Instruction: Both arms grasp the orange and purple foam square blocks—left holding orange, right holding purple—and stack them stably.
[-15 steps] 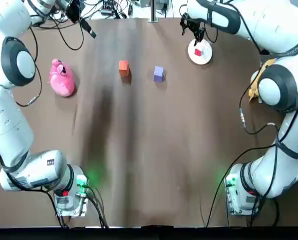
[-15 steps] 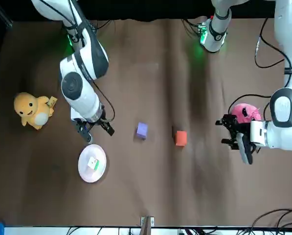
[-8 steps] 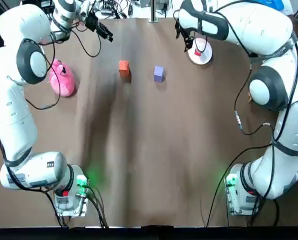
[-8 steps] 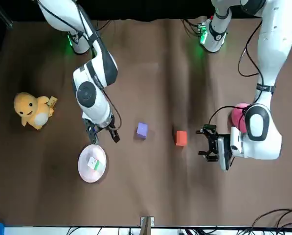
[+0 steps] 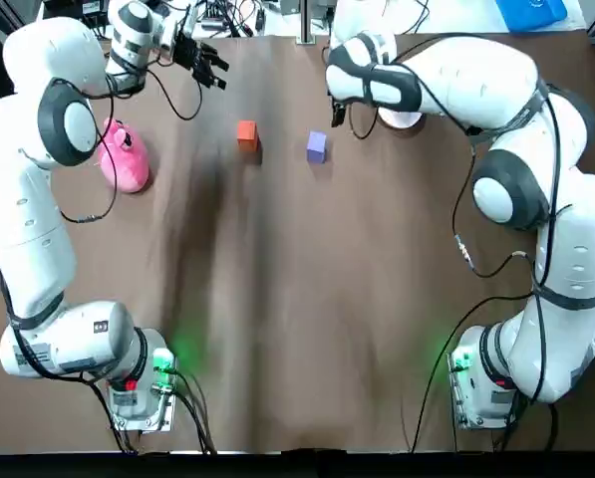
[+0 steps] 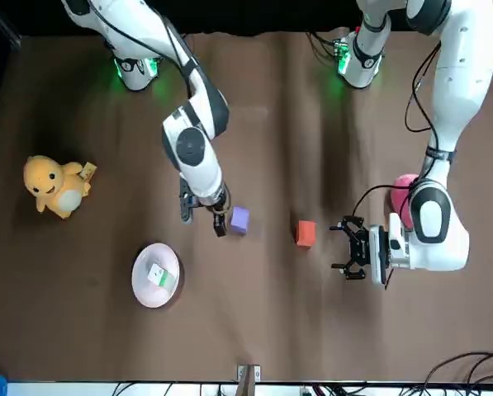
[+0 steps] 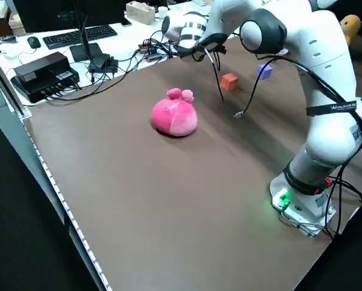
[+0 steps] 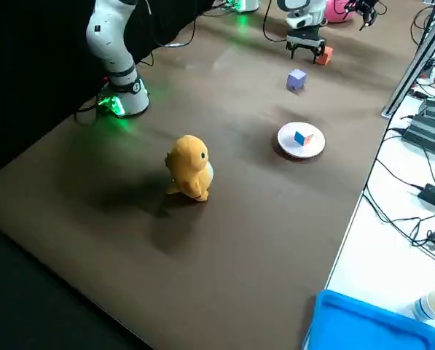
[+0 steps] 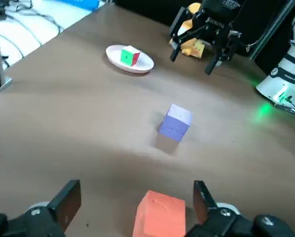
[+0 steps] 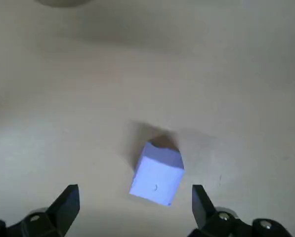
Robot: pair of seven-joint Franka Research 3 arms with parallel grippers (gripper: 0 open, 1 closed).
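Both blocks sit out at the far end of the table [image 5: 307, 299], the orange block [image 5: 246, 132] on the left and the purple block [image 5: 317, 145] on the right, near each other but not touching, neither one lifted yet. The left gripper [image 6: 349, 249] hangs just left of the orange block with its fingers spread wide. Its wrist view frames the orange block squarely in the gap between them, so this looks like a line-up for a straight push in and a squeeze. Over on the other side, the right gripper [image 6: 203, 225] is also splayed apart and empty, hovering just to the right of the purple block, which its own camera shows sitting between the fingers, slightly turned. Each arm is working its own side, which should keep them from crossing. What's changed in the last half second? The right arm has swung in from over the white plate [image 6: 155, 275] and is now right next to its block, while the left gripper has edged in a little toward the orange one after a much bigger sweep in from the far left corner before that. The blocks themselves haven't budged. The pink plush [image 5: 124, 159] and yellow plush [image 6: 56, 186] sit well clear at the sides.
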